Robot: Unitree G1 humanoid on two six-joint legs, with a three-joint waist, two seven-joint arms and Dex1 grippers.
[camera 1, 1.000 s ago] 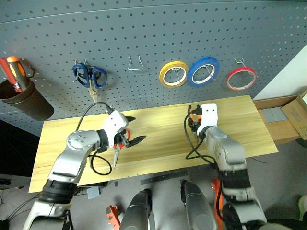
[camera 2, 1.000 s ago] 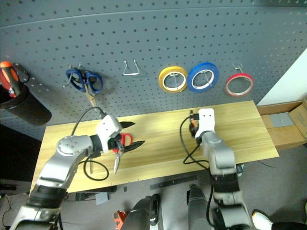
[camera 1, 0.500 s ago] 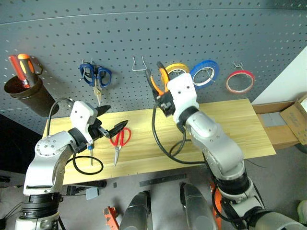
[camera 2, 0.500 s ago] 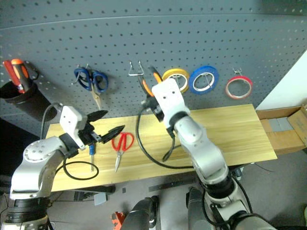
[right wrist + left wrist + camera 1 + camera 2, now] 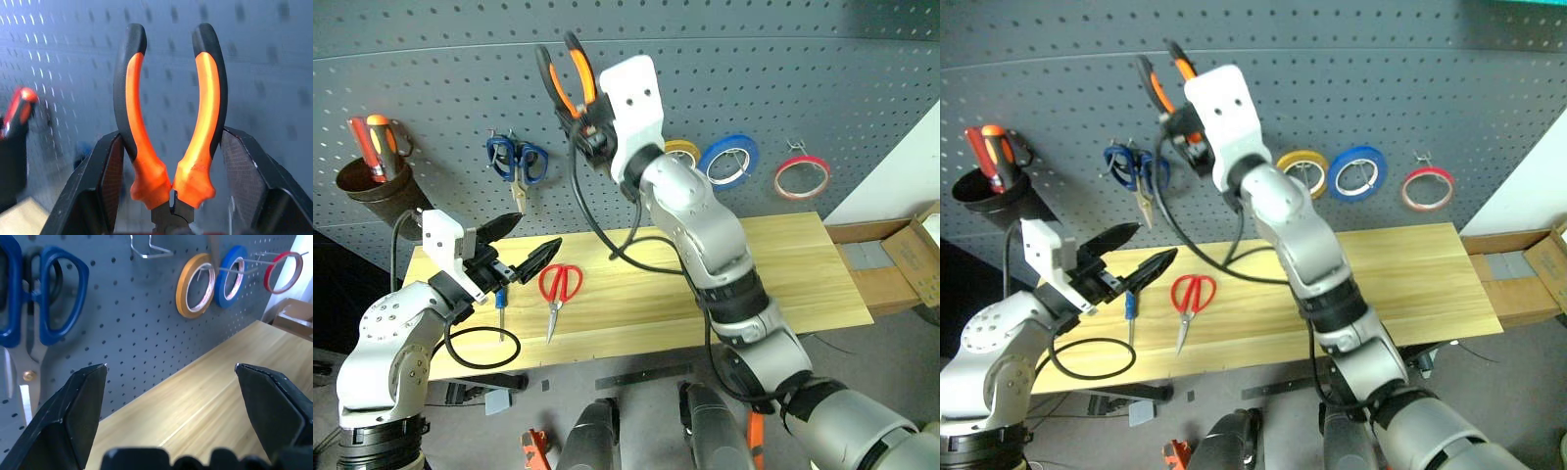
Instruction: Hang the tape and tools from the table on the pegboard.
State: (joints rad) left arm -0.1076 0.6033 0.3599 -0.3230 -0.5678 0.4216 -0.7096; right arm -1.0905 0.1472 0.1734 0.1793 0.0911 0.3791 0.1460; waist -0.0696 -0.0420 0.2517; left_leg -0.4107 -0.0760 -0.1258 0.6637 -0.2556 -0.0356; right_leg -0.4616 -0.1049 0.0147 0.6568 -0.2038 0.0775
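The needle-nose pliers [image 5: 570, 80] are clamped in the right gripper [image 5: 590, 125], handles pointing up against the pegboard [image 5: 783, 69], at roughly 11 o'clock from the empty wire hook [image 5: 148, 248]. The red tape [image 5: 800, 177] hangs on its hook at 3 o'clock from the blue roll [image 5: 728, 157]. The red-handled scissors [image 5: 557, 293] and blue-handled screwdriver [image 5: 499, 305] lie on the table [image 5: 783, 264]. The left gripper [image 5: 514, 245] hovers spread wide and empty, at 10 o'clock from the scissors. Risk: the grip sits low near the pivot, so the handles may rotate or miss the hook, and the pliers could drop onto the table.
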